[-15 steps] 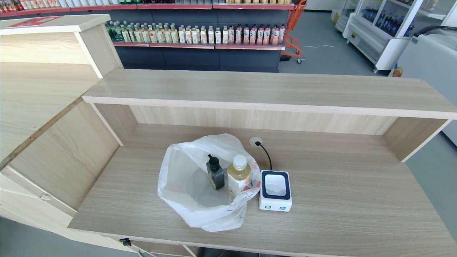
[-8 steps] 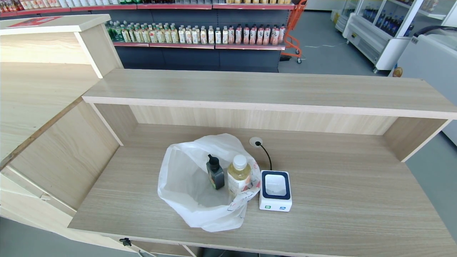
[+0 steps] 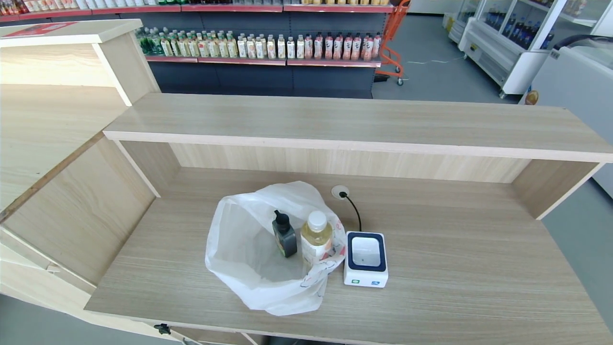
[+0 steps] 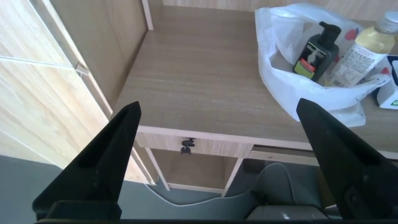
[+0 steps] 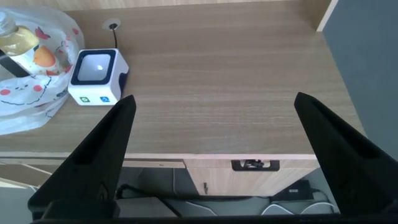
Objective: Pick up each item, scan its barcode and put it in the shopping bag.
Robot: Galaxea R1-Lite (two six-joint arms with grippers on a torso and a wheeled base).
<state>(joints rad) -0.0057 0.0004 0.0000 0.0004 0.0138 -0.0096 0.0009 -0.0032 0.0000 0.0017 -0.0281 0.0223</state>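
Observation:
A white plastic shopping bag (image 3: 249, 268) lies open on the wooden counter (image 3: 455, 268). Inside it stand a dark pump bottle (image 3: 284, 237) and a pale yellow drink bottle (image 3: 316, 238) with a white cap. Just right of the bag sits the white barcode scanner (image 3: 366, 258), its black cable running to a hole in the counter. My left gripper (image 4: 219, 109) hangs open, high before the counter's front edge, left of the bag (image 4: 311, 87). My right gripper (image 5: 214, 99) is open too, off the front edge, right of the scanner (image 5: 96, 71). Neither holds anything.
A raised wooden ledge (image 3: 354, 120) runs along the counter's back, with side walls at both ends. Drawer latches (image 5: 252, 164) show under the front edge. Store shelves of bottles (image 3: 268, 48) and coolers stand far behind. Bare counter spreads right of the scanner.
The head camera has shifted a little, so the whole picture sits slightly lower and to the left. The bag, bottles and scanner have not moved.

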